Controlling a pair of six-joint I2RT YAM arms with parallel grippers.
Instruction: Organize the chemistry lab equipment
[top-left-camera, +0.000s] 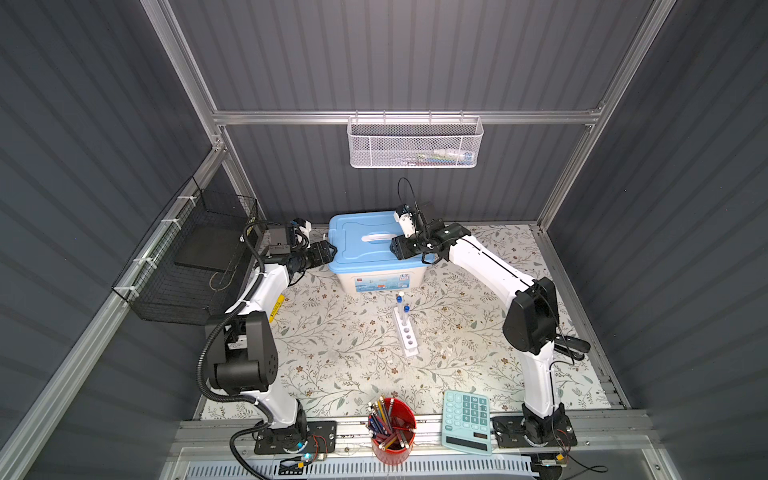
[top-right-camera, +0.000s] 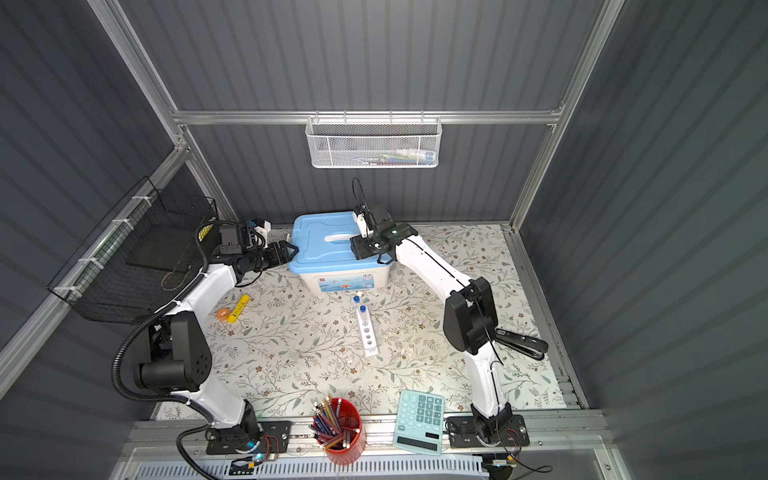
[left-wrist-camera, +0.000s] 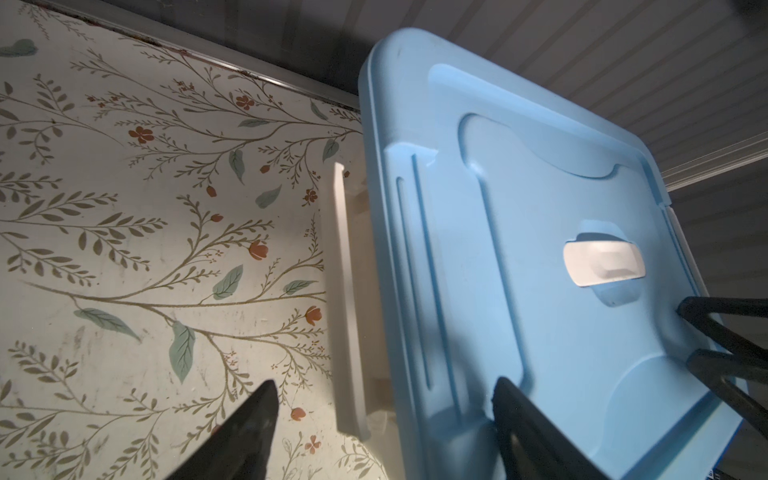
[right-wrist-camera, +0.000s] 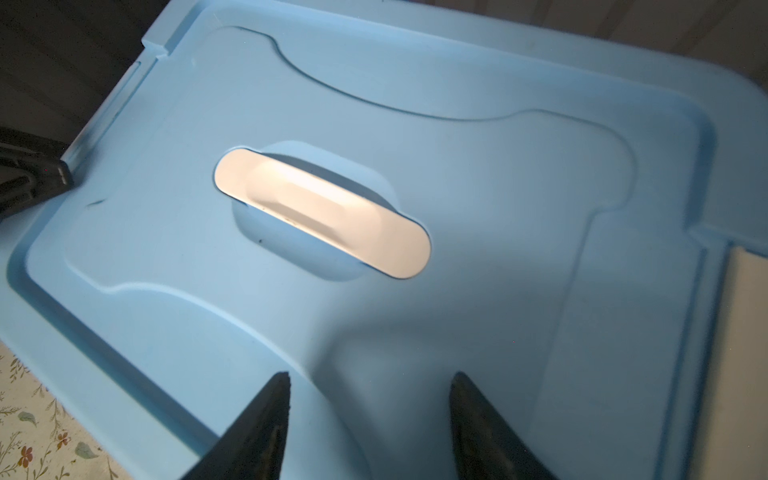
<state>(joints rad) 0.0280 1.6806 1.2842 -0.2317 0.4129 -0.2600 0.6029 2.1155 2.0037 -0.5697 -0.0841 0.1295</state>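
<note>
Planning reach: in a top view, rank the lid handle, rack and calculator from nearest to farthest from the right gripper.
1. Lid handle, at the back, just beside the right gripper.
2. Rack, in the middle.
3. Calculator, front edge.

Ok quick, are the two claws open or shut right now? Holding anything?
Left claw: open, holding nothing, at the edge of the lid.
Right claw: open, holding nothing, over the lid.

Quick headcount of the lab stuff
Two blue-capped test tubes (top-left-camera: 400, 297), one white rack (top-left-camera: 409, 338), one blue-lidded box (top-left-camera: 365, 239), one red cup of pencils (top-left-camera: 392, 428), one teal calculator (top-left-camera: 465, 422), one white mesh basket (top-left-camera: 413, 143), one black wire basket (top-left-camera: 187, 266), one black stapler (top-right-camera: 523, 344).
</note>
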